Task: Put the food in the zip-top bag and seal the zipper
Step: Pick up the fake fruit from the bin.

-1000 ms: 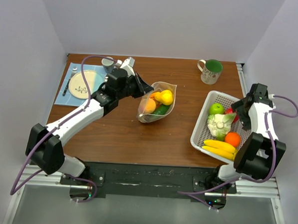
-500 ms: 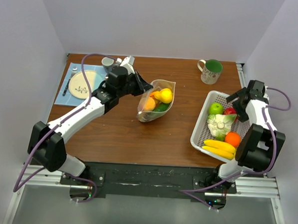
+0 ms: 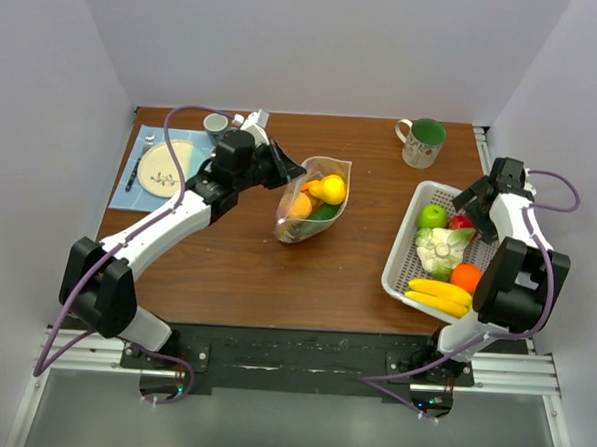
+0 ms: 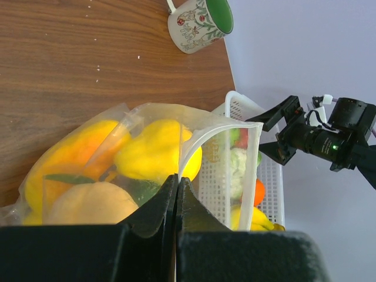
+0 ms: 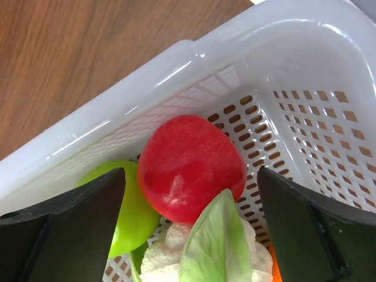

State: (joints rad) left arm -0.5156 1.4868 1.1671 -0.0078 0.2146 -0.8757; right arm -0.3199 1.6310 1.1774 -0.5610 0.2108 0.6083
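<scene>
The clear zip-top bag (image 3: 315,199) stands open mid-table holding a yellow pear (image 3: 332,190), an orange piece (image 3: 300,206) and a green piece (image 3: 323,215). My left gripper (image 3: 289,173) is shut on the bag's mouth rim (image 4: 223,126), with its tips (image 4: 177,179) pinching the zipper strip. My right gripper (image 3: 475,205) is open over the far end of the white basket (image 3: 402,259). Its fingers straddle a red apple (image 5: 191,167) without touching it. A green apple (image 3: 433,217), cauliflower (image 3: 439,246), orange (image 3: 466,277) and bananas (image 3: 440,294) also lie in the basket.
A flowered mug (image 3: 422,142) stands at the back right. A plate (image 3: 166,169) on a blue mat with cutlery and a small cup (image 3: 217,125) sit at the back left. The basket's far wall (image 5: 194,64) is just beyond my right fingers.
My right gripper has shifted slightly further back at the basket's far end, now over the red apple. The left gripper keeps its hold on the bag, barely shifted.
</scene>
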